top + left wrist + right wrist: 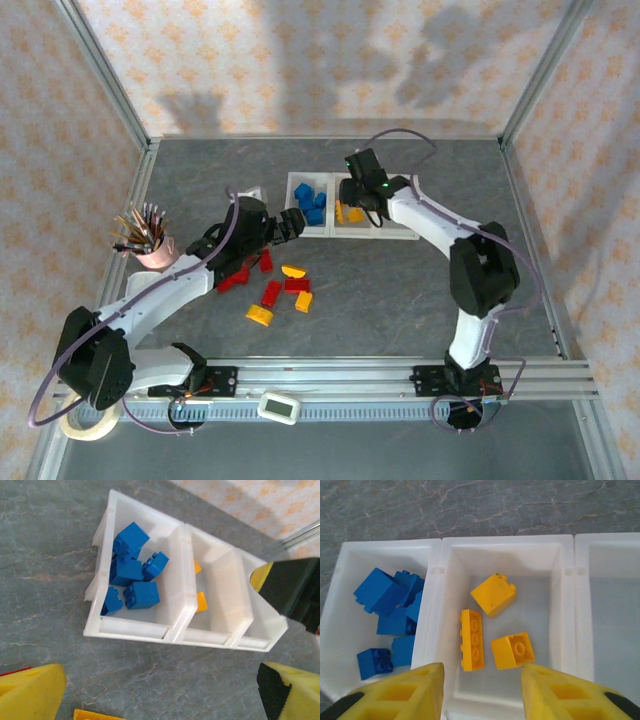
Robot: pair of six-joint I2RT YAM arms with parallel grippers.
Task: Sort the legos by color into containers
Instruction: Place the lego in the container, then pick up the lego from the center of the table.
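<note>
Right gripper (482, 690), partly open and empty above the white translucent middle bin (505, 544) of yellow plastic bricks (493, 594), should rise vertically; left gripper (160, 692) also open, empty.

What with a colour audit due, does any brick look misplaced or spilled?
Nothing stands out. The first bin holds only blue bricks, the middle bin only yellow bricks, and the third bin looks empty. Loose bricks on the table are simply not yet sorted.

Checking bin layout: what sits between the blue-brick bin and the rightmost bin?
The middle bin, holding three yellow bricks. The right wrist view shows it best, with the right gripper open above its near edge.
</note>
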